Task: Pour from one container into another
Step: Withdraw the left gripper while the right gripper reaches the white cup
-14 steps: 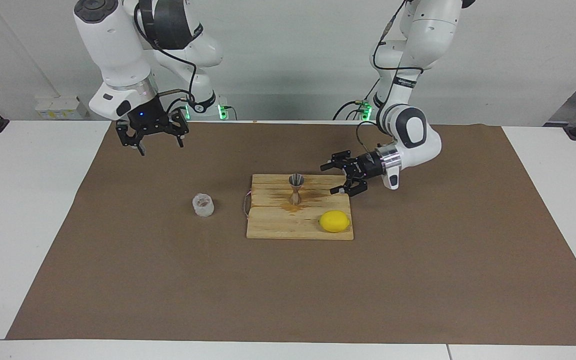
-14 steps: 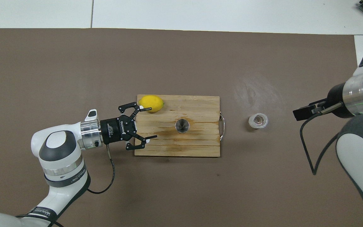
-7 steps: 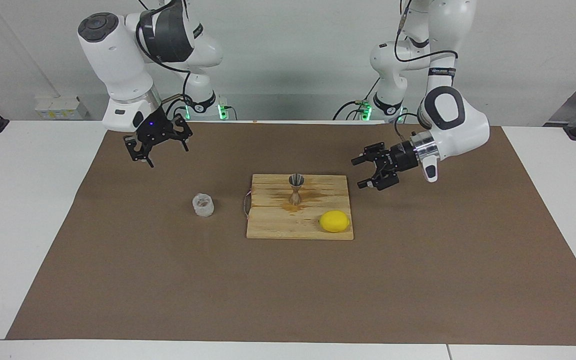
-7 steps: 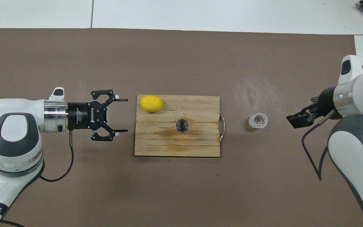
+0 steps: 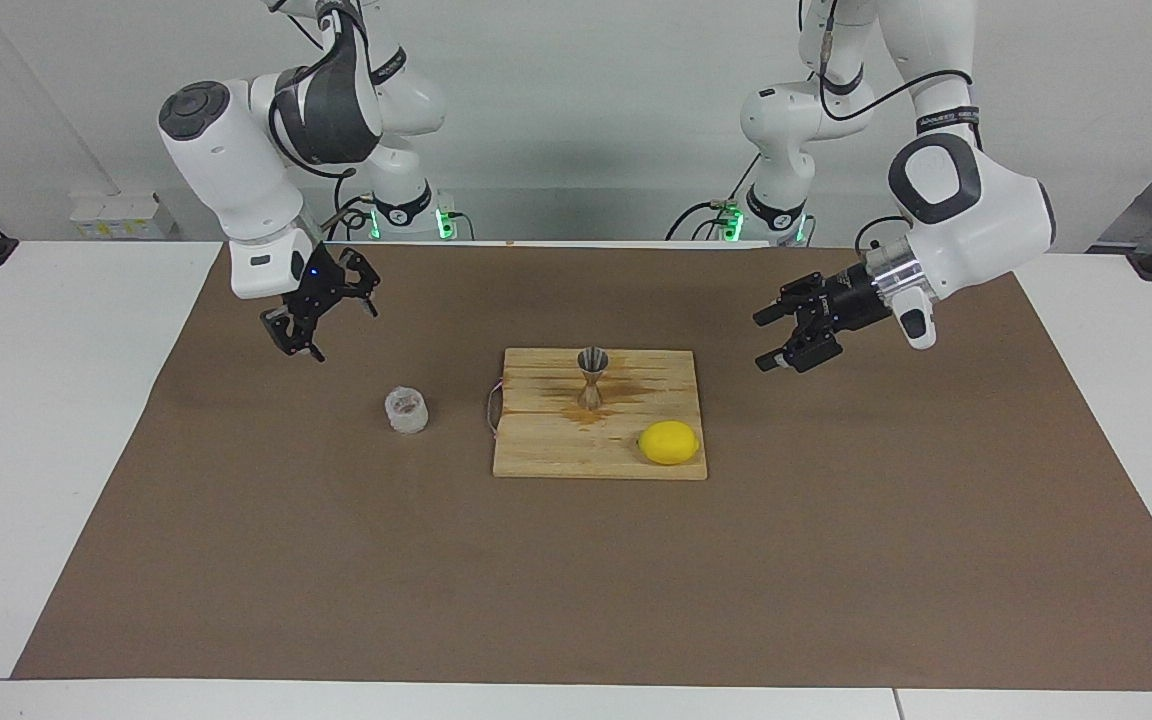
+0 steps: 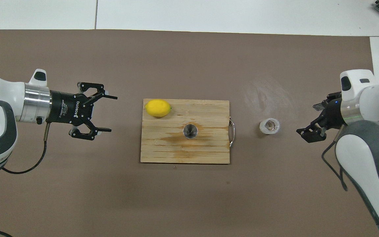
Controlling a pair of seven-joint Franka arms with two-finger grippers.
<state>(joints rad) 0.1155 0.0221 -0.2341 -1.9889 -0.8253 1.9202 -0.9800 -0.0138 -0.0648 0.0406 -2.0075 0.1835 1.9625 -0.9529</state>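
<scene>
- Glass cup (image 5: 406,410) stands on the brown mat, centre-left of the facing view, beside the wooden board (image 5: 556,450)
- Metal jigger (image 5: 591,377) upright on the board, lemon (image 5: 668,442) nearby
- Left gripper (image 5: 771,340) and right gripper (image 5: 314,318) hover over the mat, fingers spread, empty

def a robotics lab imo: two white robot arms (image 5: 236,160) bolted at top of frame w/ green status lights, bare white wall, white table (image 5: 56,420) w/ brown paper mat (image 5: 576,580) across the middle, cables everywhere.
</scene>
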